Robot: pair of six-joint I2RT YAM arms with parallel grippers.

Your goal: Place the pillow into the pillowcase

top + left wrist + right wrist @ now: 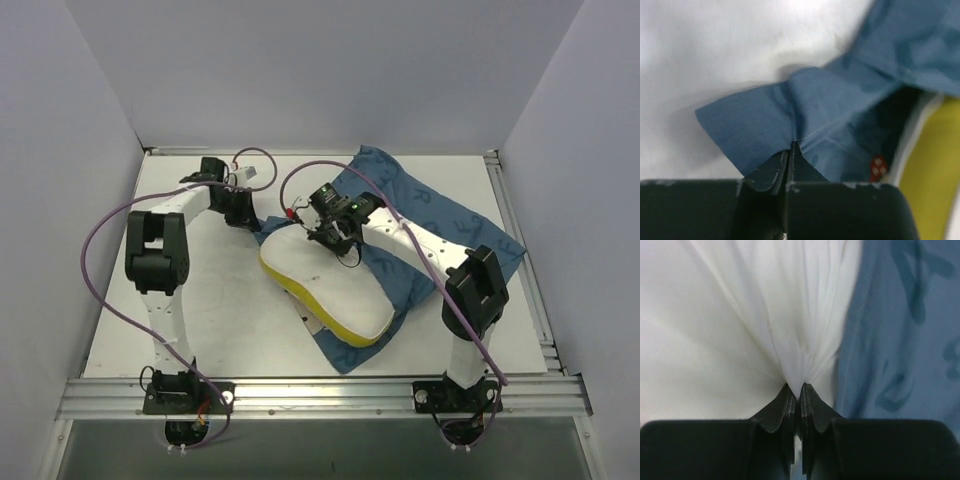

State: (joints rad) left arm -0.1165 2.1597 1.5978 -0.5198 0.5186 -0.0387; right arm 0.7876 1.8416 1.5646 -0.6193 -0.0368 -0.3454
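Pillow (pixel 330 285) lies mid-counter (pixel 220 300) in the top view, white face up, with the yellow band along its 7 o'clock edge. It rests on the blue pillowcase (pixel 445 225), which spreads out toward 2 o'clock. Left hand (pixel 243 212) sits at the pillow's 10 o'clock corner, right hand (pixel 327 232) at its 12 o'clock edge.

Left wrist view: fingers pinched closed on a fold of pillowcase hem. Dark opening and yellow band show at 3 o'clock.

Right wrist view: fingers clamped together on gathered white pillow cloth. Blue printed case lies at 3 o'clock.
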